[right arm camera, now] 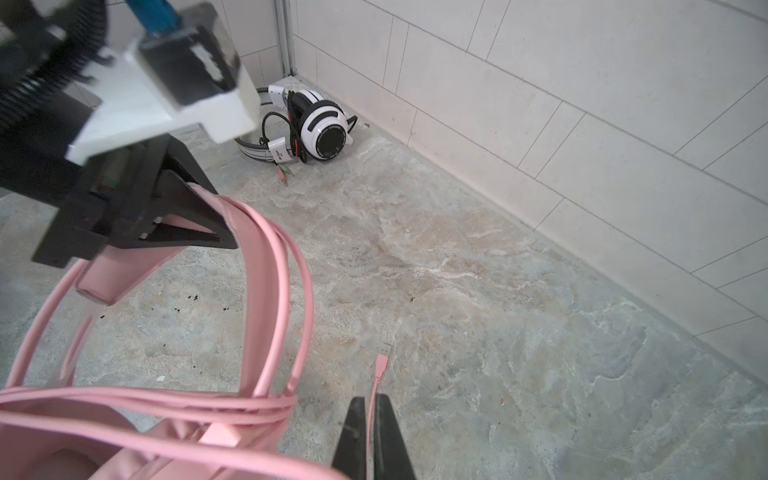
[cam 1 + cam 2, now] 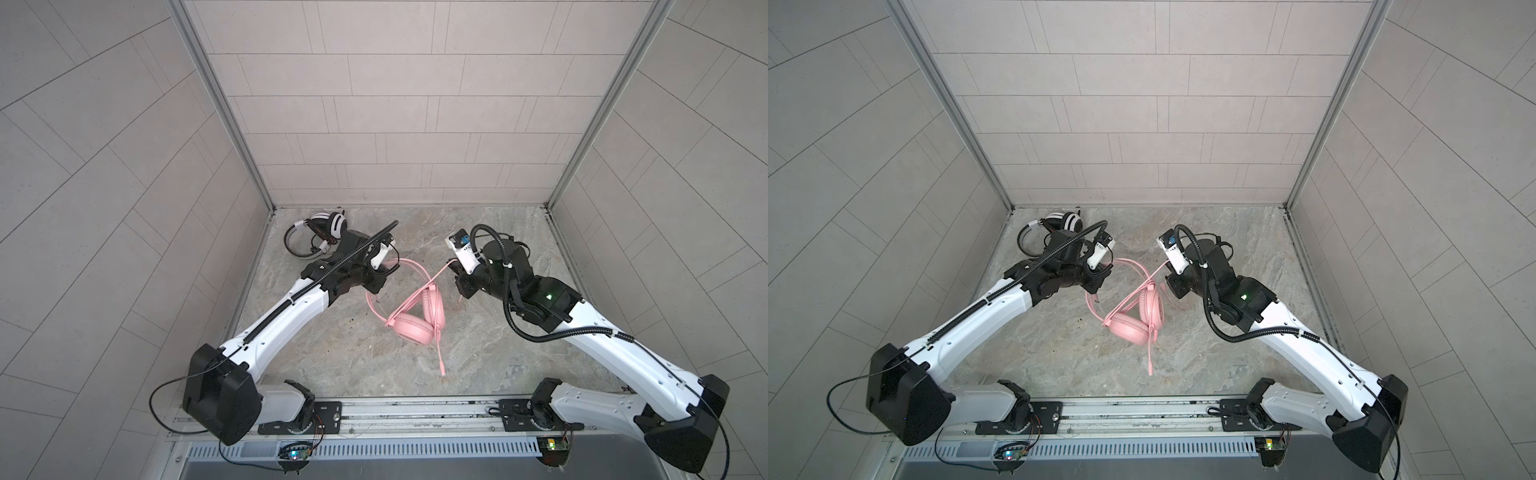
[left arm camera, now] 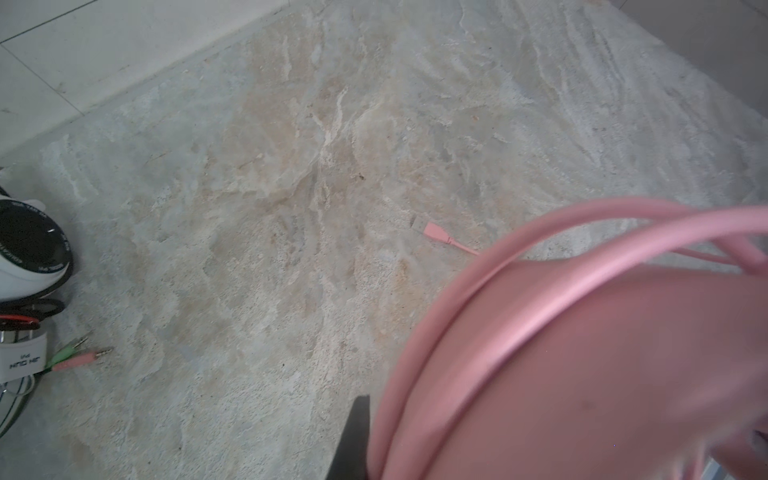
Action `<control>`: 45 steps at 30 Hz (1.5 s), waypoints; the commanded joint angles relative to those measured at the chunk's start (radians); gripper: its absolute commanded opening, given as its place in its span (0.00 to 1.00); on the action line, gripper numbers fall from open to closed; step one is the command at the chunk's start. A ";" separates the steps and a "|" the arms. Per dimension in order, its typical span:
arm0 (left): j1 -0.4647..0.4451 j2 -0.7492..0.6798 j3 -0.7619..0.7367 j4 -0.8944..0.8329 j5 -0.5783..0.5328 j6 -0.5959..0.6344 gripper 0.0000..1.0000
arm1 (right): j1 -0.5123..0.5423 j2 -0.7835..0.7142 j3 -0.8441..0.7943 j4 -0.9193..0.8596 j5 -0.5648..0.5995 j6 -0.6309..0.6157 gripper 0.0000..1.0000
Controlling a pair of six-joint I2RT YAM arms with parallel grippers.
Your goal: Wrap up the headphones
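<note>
Pink headset | cable looped along headband | right tool pinches cable

Pink headset: smooth plastic, soft satin sheen; cable smooth, rubbery-looking
White-and-black headset: glossy hard plastic (beyond the pink headset, against the wall)
Tabletop: stone-patterned, matt, faintly rough
Walls: matt pale tiles

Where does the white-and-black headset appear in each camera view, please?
In a top view: white-and-black headset in the far left corner, behind the left arm.
In a top view: same corner, partly hidden by that arm.
Left wrist: cut off at the frame edge, beside green and pink plugs.
Right wrist: partly hidden by the left arm, against the wall.
Shared landmark: pink headset.
</note>
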 commanded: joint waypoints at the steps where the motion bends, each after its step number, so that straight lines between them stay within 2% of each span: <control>1: -0.002 -0.048 -0.015 -0.008 0.140 0.047 0.00 | -0.066 0.023 0.043 0.013 0.014 0.074 0.00; 4: -0.002 -0.067 -0.023 0.036 0.234 0.028 0.00 | -0.097 0.056 0.023 0.009 -0.036 0.108 0.00; 9: 0.004 -0.102 -0.026 0.099 0.276 -0.041 0.00 | -0.101 0.053 -0.044 0.054 -0.087 0.154 0.02; 14: 0.005 -0.141 -0.025 0.204 0.390 -0.151 0.00 | -0.102 0.027 -0.125 0.157 -0.184 0.212 0.17; 18: 0.009 -0.158 -0.023 0.292 0.442 -0.253 0.00 | -0.103 0.048 -0.161 0.217 -0.205 0.245 0.23; 22: 0.009 -0.156 0.028 0.278 0.478 -0.287 0.00 | -0.112 0.081 -0.187 0.302 -0.240 0.276 0.27; 32: 0.013 -0.162 0.070 0.340 0.540 -0.402 0.00 | -0.129 0.253 -0.239 0.708 -0.341 0.378 0.28; 40: 0.046 -0.189 0.093 0.391 0.548 -0.501 0.00 | -0.132 0.428 -0.196 0.899 -0.357 0.415 0.24; 45: 0.069 -0.208 0.102 0.394 0.532 -0.507 0.00 | -0.134 0.494 -0.204 0.995 -0.365 0.461 0.21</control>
